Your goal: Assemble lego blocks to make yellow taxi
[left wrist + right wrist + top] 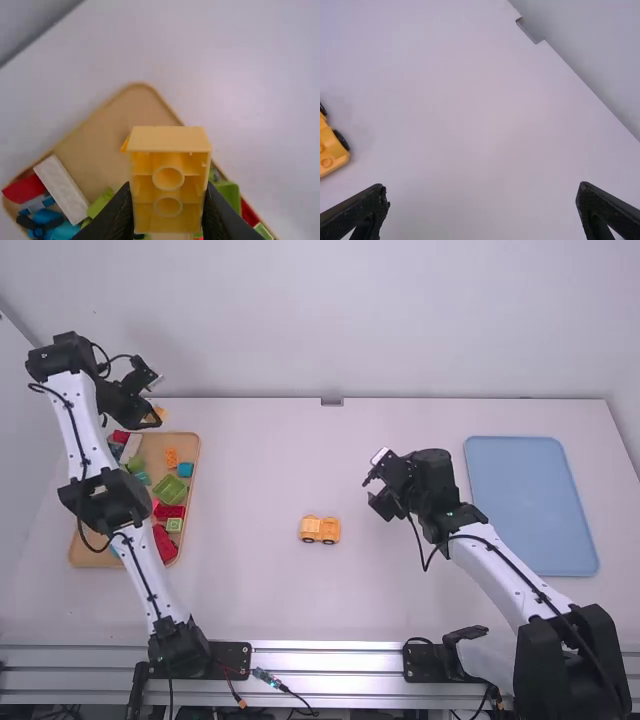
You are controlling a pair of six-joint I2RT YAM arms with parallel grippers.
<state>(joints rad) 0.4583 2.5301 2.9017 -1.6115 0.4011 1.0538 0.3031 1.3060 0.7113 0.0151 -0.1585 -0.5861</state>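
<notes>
High over the far end of the wooden tray, my left gripper (150,403) is shut on a yellow-orange block (158,414). In the left wrist view this block (169,185), its hollow underside with two round tubes showing, is pinched by the left gripper (169,212). On the table near the middle rests a yellow car base (320,530) with black wheels; a corner of the car base (331,150) appears in the right wrist view. Right of and beyond it, the right gripper (372,495) hovers open; its fingertips in the right wrist view, the right gripper (482,194), have nothing between them.
The wooden tray (162,459) at the left holds red, green, blue and white blocks plus an orange piece (171,457). A blue tray (532,505) lies at the right. The table's far edge meets a wall.
</notes>
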